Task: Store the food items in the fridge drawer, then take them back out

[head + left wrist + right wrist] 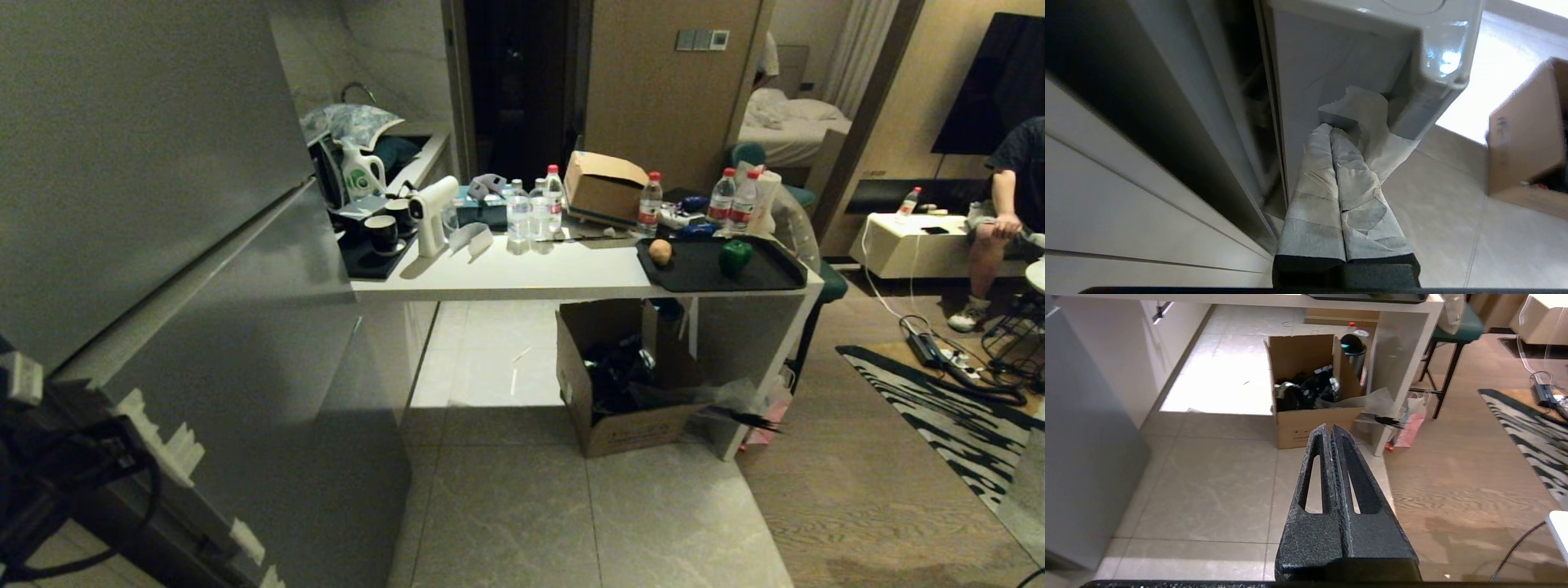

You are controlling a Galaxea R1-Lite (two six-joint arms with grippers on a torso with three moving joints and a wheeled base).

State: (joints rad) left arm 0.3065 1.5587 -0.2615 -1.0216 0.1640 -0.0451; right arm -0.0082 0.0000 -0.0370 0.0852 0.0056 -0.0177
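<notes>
Taped fingers (1349, 179) of the left gripper (1331, 131), pressed together, reach the grey fridge door (1306, 81) edge; right gripper (1329, 430), also closed, hangs over floor tiles (1216, 486). No writing legible.

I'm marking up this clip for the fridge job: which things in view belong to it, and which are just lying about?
Part of the job:
- potato
- green pepper
- black tray they sit on
- fridge door
- left end effector, shut at the door's edge

Lying about:
- water bottles
- cardboard box on the floor
- mugs
- right end effector, shut and idle above the floor
</notes>
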